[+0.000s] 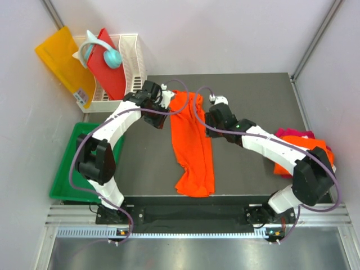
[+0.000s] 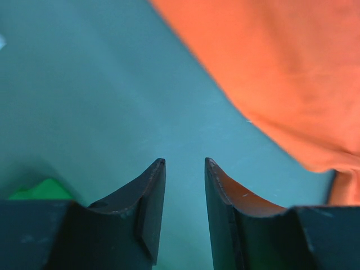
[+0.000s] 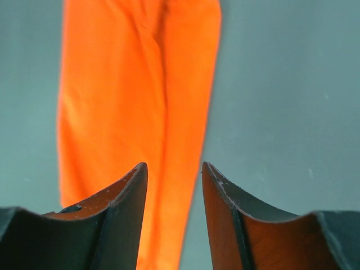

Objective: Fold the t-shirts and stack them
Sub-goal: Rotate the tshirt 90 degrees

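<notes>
Left gripper (image 2: 185, 162) and right gripper (image 3: 174, 165) stood part-open, empty, beside the limp, lightweight orange t-shirt (image 1: 193, 147), likely best pinched at its far corners.

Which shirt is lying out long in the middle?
The orange shirt, stretched out flat. The pink shirt and another orange one sit bunched at the right edge.

You see one plain bright orange t-shirt (image 1: 193, 146), without any pattern, on the dark grey table (image 1: 253, 90). One magenta-pink t-shirt (image 1: 299, 134) shows, and a second t-shirt (image 1: 280, 169), also orange. The tray (image 1: 64, 174) is green, the basket (image 1: 135, 56) white, the board (image 1: 109, 76) red, the sheet (image 1: 56, 56) yellow-orange.
</notes>
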{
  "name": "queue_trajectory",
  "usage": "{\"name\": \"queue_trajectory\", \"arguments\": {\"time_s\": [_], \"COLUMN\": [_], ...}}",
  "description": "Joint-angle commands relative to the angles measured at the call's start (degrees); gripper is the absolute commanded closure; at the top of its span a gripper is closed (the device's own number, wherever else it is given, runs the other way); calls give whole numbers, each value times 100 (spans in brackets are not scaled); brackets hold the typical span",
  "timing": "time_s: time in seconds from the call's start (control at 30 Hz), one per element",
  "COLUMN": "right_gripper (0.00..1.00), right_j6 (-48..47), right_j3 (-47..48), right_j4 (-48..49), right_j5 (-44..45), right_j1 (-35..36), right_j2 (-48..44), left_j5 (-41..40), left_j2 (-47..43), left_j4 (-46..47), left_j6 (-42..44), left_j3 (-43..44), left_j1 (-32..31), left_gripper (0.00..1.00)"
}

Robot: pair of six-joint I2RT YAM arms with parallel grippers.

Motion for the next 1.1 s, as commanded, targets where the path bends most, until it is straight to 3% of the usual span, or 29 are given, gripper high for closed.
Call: {"name": "queue_trajectory", "arguments": {"time_s": [0.0,0.33,0.47,0.57,0.63,0.73,0.97,1.07], "right_gripper": [57,58,59,58,58,61,64,67], "right_j6": [222,363,591,583,443,416,1337,1725], "right_j3": [-198,408,444,600,969,1323,-424,-488], "right_j4": [2,-588,-632,-369,-578,-1133,-965,-1185], "right_j5": [702,1142,1195,1212,1509,1773,1924,2108], "right_j1": [153,329,434,470,461,706,1866,2402], "right_j2": [-668,-431,-404,-387,-124,-114,-756,-554], "left_j5": [-396,-1293,-1039,-338,-151,-142,280,429], "left_j2": [-526,-1405,-959,-606,-291,-9,773,1231], "left_j4": [572,2014,1488,1242,1084,881,1065,1092], "left_j6": [-81,-467,-573,-354,-187,-125,-177,-238], "left_j3": [-183,-1625,-1100,-598,-82,298,352,650], "left_j1": [207,391,470,550,550,550,532,515], "left_gripper": [61,59,61,59,41,34,44,45]}}
